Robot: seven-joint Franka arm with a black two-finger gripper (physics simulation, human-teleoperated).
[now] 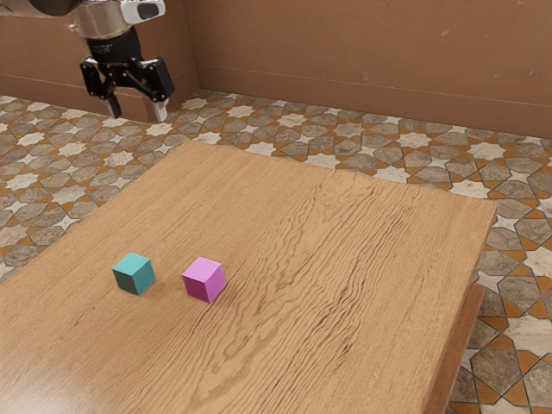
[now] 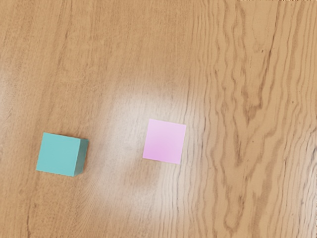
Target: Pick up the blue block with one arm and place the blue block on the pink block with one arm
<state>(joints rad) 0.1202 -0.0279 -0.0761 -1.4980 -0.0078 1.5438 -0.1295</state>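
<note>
Claw (image 1: 138, 109) hangs high above the worktop (image 1: 345, 285) at my exterior view's upper left, its fingers spread wide and holding nothing. I see the blue block (image 1: 134, 273) sitting on the wood near the pink block (image 1: 204, 279), on its exterior view's left, a small gap between them.

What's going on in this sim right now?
A single Franka arm is set to stack blocks, and no pickup has begun. Its gripper hangs open and empty, high up and well clear of both blocks. The blue block and the pink block both sit on the wooden table, side by side with a gap between them. The blue one is toward the exterior view's left. Nothing is stacked yet.
</note>
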